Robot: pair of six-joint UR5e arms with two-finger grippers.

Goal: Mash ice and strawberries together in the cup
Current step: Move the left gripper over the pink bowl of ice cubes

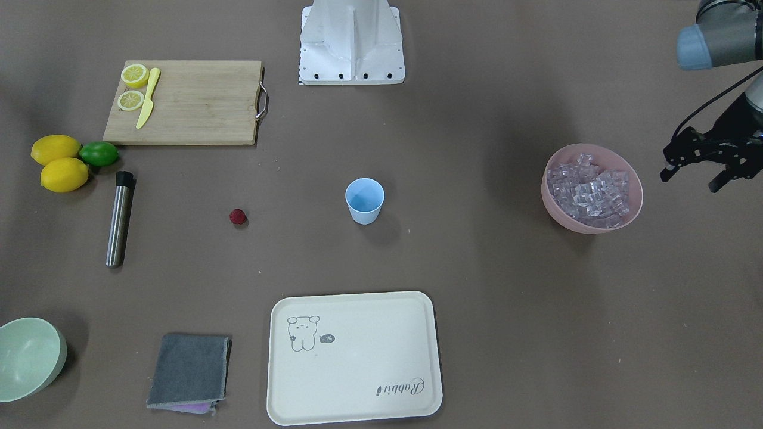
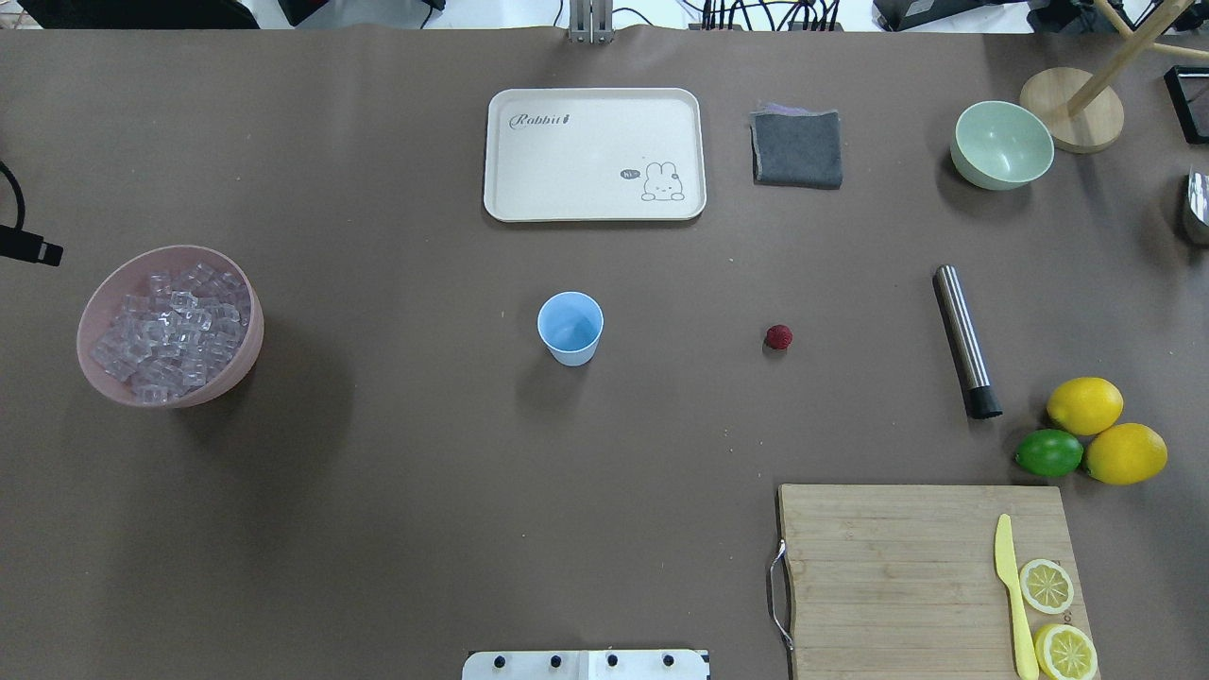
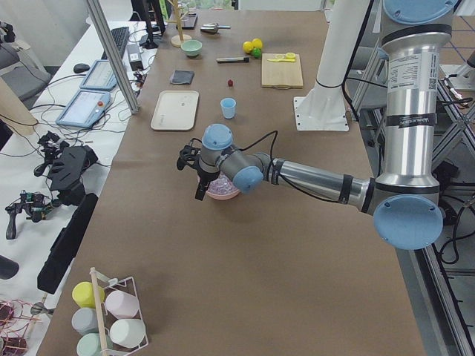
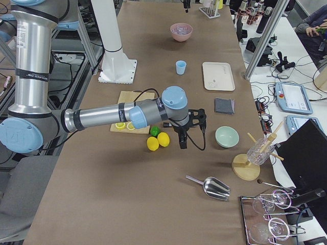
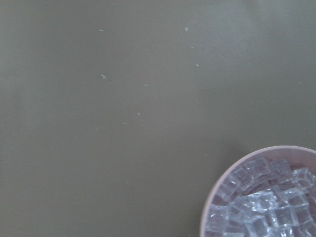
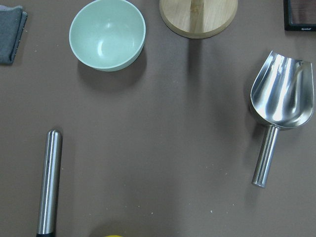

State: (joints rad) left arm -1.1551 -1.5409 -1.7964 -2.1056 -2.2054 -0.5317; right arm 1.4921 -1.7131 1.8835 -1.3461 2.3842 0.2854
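Observation:
The pale blue cup (image 1: 364, 199) (image 2: 570, 326) stands upright mid-table with nothing in it. A small dark red strawberry (image 1: 238, 217) (image 2: 778, 337) lies on the table towards my right side, apart from the cup. The ice (image 1: 590, 190) (image 2: 175, 326) (image 5: 261, 205) is heaped in a pink bowl (image 2: 94, 307) on my left side. Beside that bowl, on its outer side, my left gripper (image 1: 691, 177) (image 3: 194, 167) hangs open and holds nothing. My right gripper (image 4: 183, 135) shows only in the exterior right view, above the table near the lemons; it is open.
A steel muddler (image 2: 965, 340) (image 6: 49, 182) lies to the right of the strawberry. Two lemons (image 2: 1105, 430), a lime (image 2: 1048, 452) and a cutting board (image 2: 897, 567) with a yellow knife fill the near right. A cream tray (image 2: 595, 156), grey cloth (image 2: 798, 148), green bowl (image 2: 1001, 144) and metal scoop (image 6: 279, 106) lie farther out.

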